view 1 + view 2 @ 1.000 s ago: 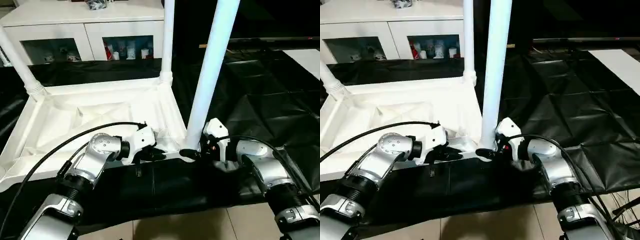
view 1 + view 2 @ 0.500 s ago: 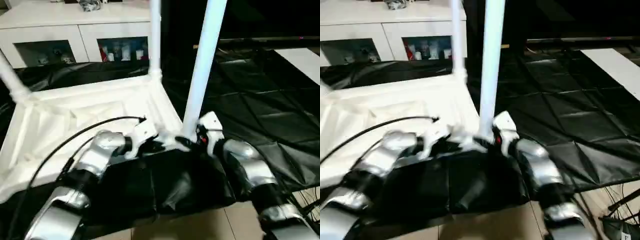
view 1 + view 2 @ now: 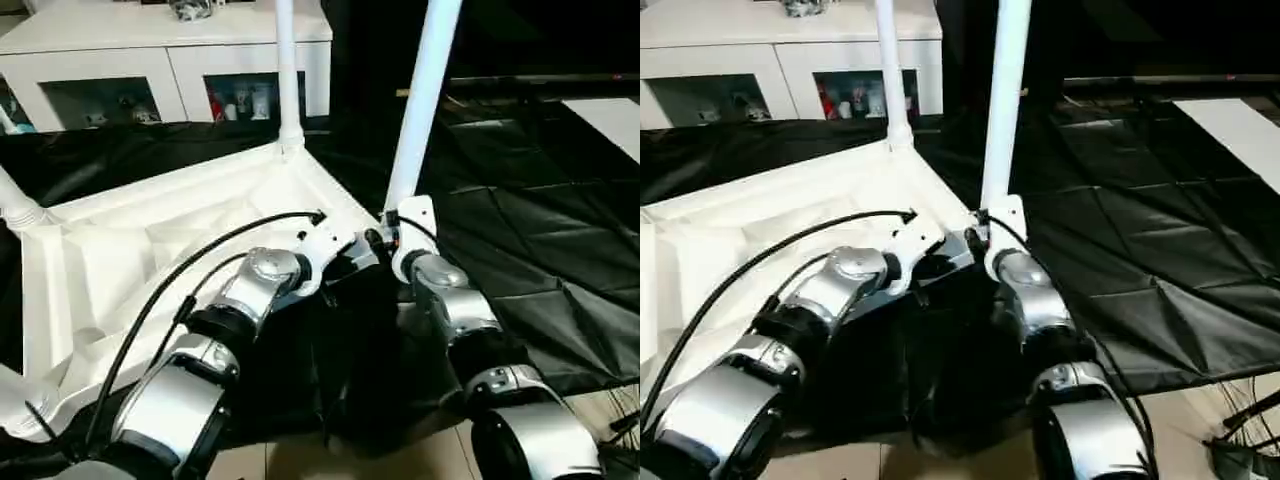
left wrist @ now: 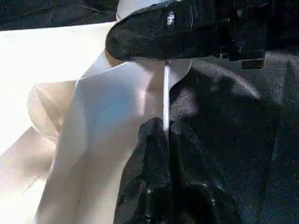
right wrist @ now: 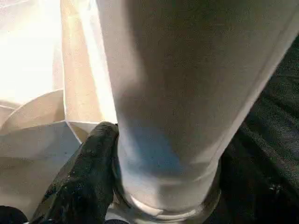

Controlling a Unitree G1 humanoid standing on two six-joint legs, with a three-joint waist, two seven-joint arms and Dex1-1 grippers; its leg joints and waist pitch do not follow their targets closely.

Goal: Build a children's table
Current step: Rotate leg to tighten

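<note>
While the children's table (image 3: 180, 240) is lying upside down on the black-draped desk (image 3: 540, 200), the right gripper (image 3: 385, 240) fingers are clasping the near leg (image 3: 420, 110) at its base. The left gripper (image 4: 166, 140) fingers are pinching the tabletop's rim, closed tight.

Both my silver forearms reach forward and meet close together near the middle of my head view. My left forearm (image 3: 205, 350) angles in from the lower left, a black cable looping over it toward the wrist. My left gripper (image 4: 167, 133) has its two black fingers pressed together, pinching a thin white edge of the table top (image 4: 107, 121) between their tips. My right forearm (image 3: 455, 310) runs up from the lower right, wrist nearly straight. My right gripper (image 3: 385, 240) wraps the base of a white leg (image 5: 187, 93), and one black finger (image 5: 88, 163) lies against its side.
</note>
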